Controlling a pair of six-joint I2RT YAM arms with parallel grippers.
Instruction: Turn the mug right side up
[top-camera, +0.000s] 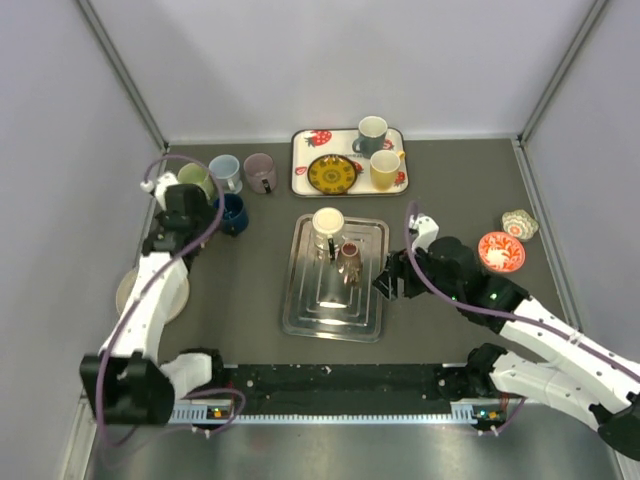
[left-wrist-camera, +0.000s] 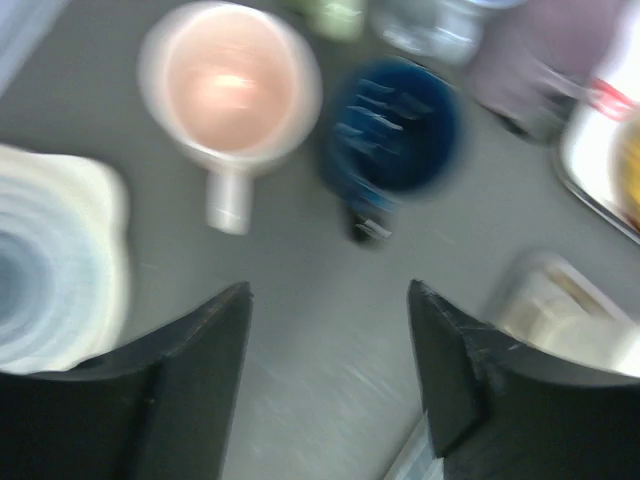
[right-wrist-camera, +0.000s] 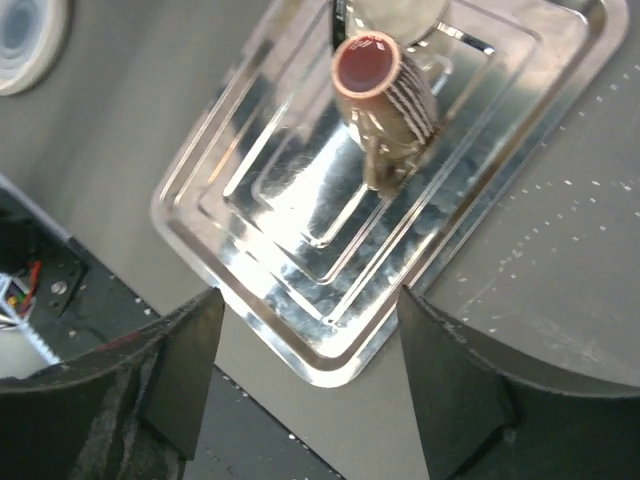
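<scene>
Top external, brown mug (top-camera: 350, 262): centre of frame, standing on the steel tray (top-camera: 300, 310).
Cream mug (top-camera: 328, 224): just above it, same tray.
Right gripper (right-wrist-camera: 310, 300): wide apart, empty, at the tray's right edge.
Left gripper (left-wrist-camera: 328, 295): spread, empty, upper left.

The left arm (top-camera: 150, 300) and right arm (top-camera: 560, 345) are wearing white shells over black joints, each trailing a purple cable (top-camera: 180, 157) looping behind its pincer, while the left pincer (left-wrist-camera: 330, 385) and right pincer (right-wrist-camera: 310, 375) are showing blunt matte-black fingers (left-wrist-camera: 190, 390).
</scene>
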